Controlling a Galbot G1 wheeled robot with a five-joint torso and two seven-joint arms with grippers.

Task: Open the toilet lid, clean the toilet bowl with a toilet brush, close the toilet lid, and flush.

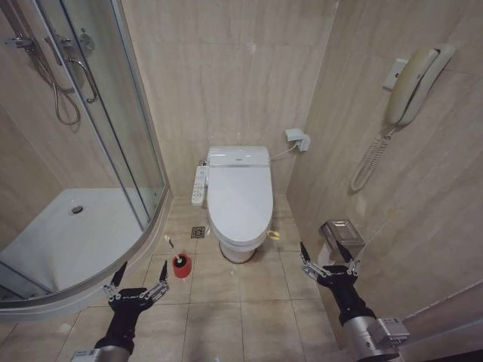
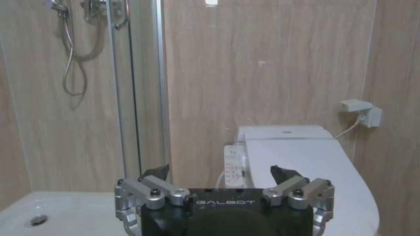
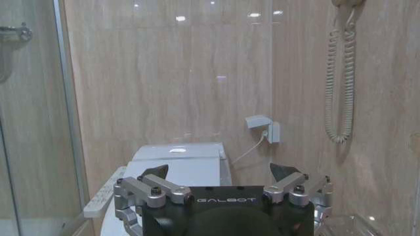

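Note:
The toilet lid [image 1: 239, 197] lies shut over the toilet bowl [image 1: 238, 249], with a small yellow item by the floor at the right of the bowl's base. A white button strip [image 1: 199, 185] runs along the bowl's left side. The toilet brush [image 1: 176, 256] stands in a small red cup [image 1: 181, 266] on the floor, left of the bowl. My left gripper [image 1: 136, 280] hovers open well above the floor, just left of and nearer than the cup. My right gripper [image 1: 327, 258] is open at the right, beside the wall. The lid [image 2: 308, 177] also appears in the left wrist view, and the lid [image 3: 190, 169] in the right wrist view.
A curved glass shower cabin [image 1: 98, 143] with a white tray [image 1: 68, 241] fills the left. On the right wall hang a phone [image 1: 413, 83] and a metal paper holder [image 1: 341, 235]. A wall socket [image 1: 296, 139] sits behind the toilet. A floor drain [image 1: 198, 232] lies by the bowl.

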